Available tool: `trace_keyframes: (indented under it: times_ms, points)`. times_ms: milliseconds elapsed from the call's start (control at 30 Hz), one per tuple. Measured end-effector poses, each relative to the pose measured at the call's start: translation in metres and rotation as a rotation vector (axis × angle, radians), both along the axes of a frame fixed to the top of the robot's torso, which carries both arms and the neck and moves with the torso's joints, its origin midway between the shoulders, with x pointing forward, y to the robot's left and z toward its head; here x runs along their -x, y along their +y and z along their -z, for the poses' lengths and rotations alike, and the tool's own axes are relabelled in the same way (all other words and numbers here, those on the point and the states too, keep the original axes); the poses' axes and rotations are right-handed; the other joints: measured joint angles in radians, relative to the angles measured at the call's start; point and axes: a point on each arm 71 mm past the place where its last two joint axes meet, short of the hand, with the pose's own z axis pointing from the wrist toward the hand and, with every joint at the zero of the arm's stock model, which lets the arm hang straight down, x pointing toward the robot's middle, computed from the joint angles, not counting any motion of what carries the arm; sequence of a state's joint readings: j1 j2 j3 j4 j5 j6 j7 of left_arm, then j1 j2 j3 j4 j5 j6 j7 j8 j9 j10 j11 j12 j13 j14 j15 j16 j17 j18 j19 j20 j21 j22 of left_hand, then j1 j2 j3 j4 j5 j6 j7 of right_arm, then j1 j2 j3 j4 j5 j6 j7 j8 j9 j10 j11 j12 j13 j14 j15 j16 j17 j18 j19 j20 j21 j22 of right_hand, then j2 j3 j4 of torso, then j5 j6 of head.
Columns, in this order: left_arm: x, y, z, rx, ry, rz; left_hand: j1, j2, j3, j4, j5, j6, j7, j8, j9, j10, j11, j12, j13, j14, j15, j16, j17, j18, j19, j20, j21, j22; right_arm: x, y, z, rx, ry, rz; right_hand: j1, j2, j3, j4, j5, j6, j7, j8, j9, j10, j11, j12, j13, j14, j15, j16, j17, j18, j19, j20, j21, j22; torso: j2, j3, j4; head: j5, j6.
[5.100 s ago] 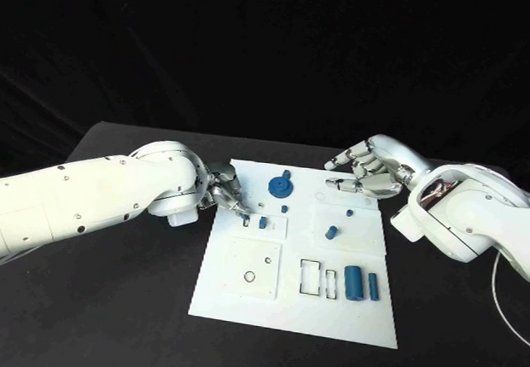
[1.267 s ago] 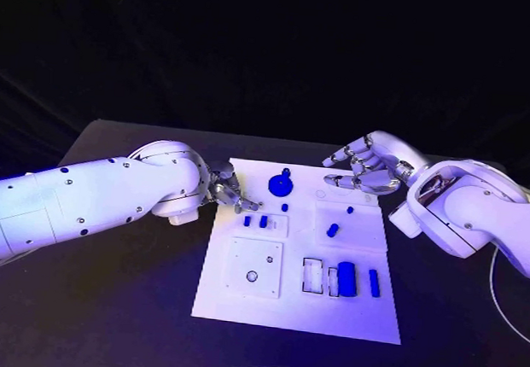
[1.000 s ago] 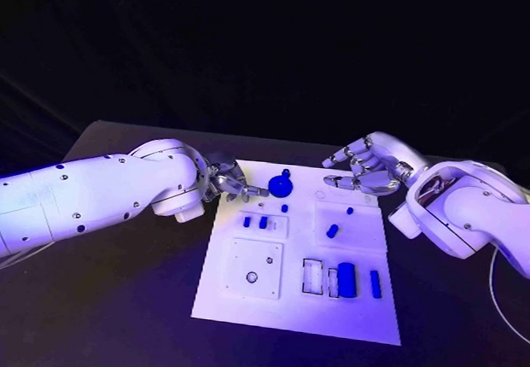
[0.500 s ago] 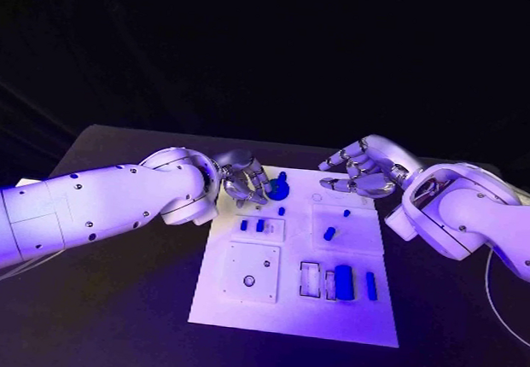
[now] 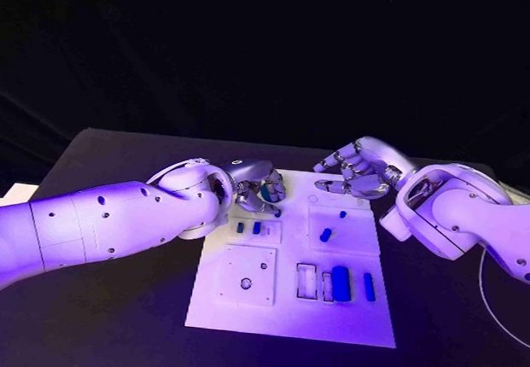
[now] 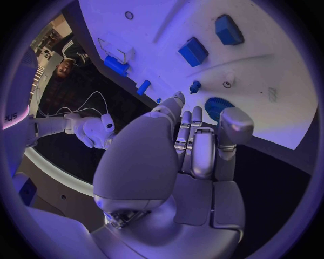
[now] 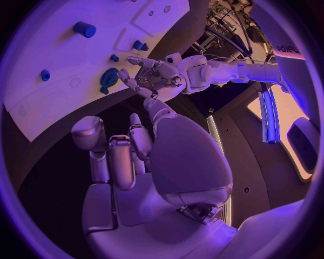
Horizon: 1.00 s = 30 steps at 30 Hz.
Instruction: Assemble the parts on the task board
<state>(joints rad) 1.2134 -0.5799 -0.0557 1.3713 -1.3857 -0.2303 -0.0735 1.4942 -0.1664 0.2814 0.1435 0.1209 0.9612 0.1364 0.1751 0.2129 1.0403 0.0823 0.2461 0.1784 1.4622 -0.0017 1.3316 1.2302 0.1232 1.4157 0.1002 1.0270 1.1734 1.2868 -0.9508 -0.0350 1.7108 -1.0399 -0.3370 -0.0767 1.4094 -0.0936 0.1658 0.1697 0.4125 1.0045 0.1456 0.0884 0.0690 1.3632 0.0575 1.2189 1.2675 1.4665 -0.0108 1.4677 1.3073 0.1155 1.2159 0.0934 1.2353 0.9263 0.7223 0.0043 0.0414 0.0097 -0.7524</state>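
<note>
Task board [image 5: 282, 313] unlettered, left hand [image 5: 259, 188] fingers over round blue part [image 6: 217, 106]

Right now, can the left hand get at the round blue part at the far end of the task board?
Probably yes. The left hand hovers right over the round blue part with fingers curled, holding nothing; the right hand sits off to the side, leaving the way free.

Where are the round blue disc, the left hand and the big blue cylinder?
round blue disc [image 7: 108, 77], right wrist view, its flat face.
left hand [image 5: 258, 189], head view, middle of the hand.
big blue cylinder [image 5: 341, 283], head view, mid-body.
</note>
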Motion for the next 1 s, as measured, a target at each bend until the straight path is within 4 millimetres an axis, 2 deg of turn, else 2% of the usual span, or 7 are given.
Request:
trace_keyframes:
  times_ms: [33,100,667,700,1000]
  points:
    - [0.000,-0.002,0.001,-0.013,-0.003,0.004,0.000,0.000,0.004,-0.001,-0.003,0.004,-0.003,-0.006,-0.005,0.009,-0.001,-0.006,-0.007,0.000,0.000,0.004,0.001,0.000,0.006,-0.003,0.019,0.014,0.000,0.000,0.000,0.000,0.000,0.000,0.000,0.000,0.000,0.000,0.000,0.000,0.000,0.000,0.000,0.000,0.000,0.000,0.000,0.000,0.000,0.000,0.000,0.000,0.000,0.000,0.000,0.000,0.000,0.0000,0.0001,0.000,0.000]
    - [-0.001,-0.004,0.002,-0.040,-0.006,0.007,-0.005,-0.005,0.005,-0.002,-0.004,0.010,-0.001,-0.010,-0.011,0.014,-0.002,-0.011,-0.016,0.000,0.000,0.005,0.001,-0.014,0.012,-0.002,0.041,0.032,0.000,0.000,0.000,0.000,0.000,0.000,0.000,0.000,0.000,0.000,0.000,0.000,0.000,0.000,0.000,0.000,0.000,0.000,0.000,0.000,0.000,0.000,0.000,0.000,0.000,0.000,0.000,0.000,0.000,0.0003,0.0007,-0.001,0.000]
    - [-0.008,-0.018,0.011,-0.163,-0.010,0.002,-0.009,-0.001,0.038,-0.005,-0.004,0.047,-0.004,-0.027,-0.032,0.059,-0.008,-0.029,-0.045,0.004,-0.004,0.010,-0.016,-0.014,0.035,-0.011,0.116,0.092,0.000,0.002,0.000,-0.001,0.000,-0.004,0.000,0.000,0.000,0.000,0.000,0.000,0.000,0.000,0.000,0.000,0.000,0.000,0.000,0.000,0.000,0.000,0.001,0.000,0.000,0.000,0.000,0.000,-0.001,0.0004,0.0009,-0.004,-0.001]
    - [-0.008,-0.018,0.011,-0.165,-0.010,0.002,-0.009,-0.001,0.039,-0.006,-0.004,0.050,-0.006,-0.031,-0.033,0.061,-0.010,-0.029,-0.046,0.004,-0.004,0.010,-0.016,-0.025,0.035,-0.011,0.119,0.094,0.000,0.002,0.000,-0.001,0.000,-0.004,0.000,0.000,0.001,0.001,0.000,0.000,0.000,0.000,0.000,0.000,0.000,0.000,0.000,0.000,0.000,0.000,0.001,0.000,0.000,0.000,0.000,0.000,-0.001,0.0004,0.0010,-0.004,-0.001]
    - [-0.007,-0.023,0.012,-0.175,-0.008,0.007,-0.009,-0.001,0.054,-0.010,-0.004,0.061,-0.003,-0.037,-0.039,0.078,-0.009,-0.034,-0.053,0.003,-0.004,0.010,-0.024,-0.030,0.042,-0.011,0.143,0.113,0.000,0.002,0.000,-0.001,0.001,-0.006,0.000,0.000,0.003,0.003,0.000,0.000,0.000,0.000,0.000,0.000,0.000,0.000,0.000,0.000,0.000,0.000,0.001,0.000,0.000,0.000,0.000,0.000,-0.002,0.0008,0.0019,-0.007,-0.002]
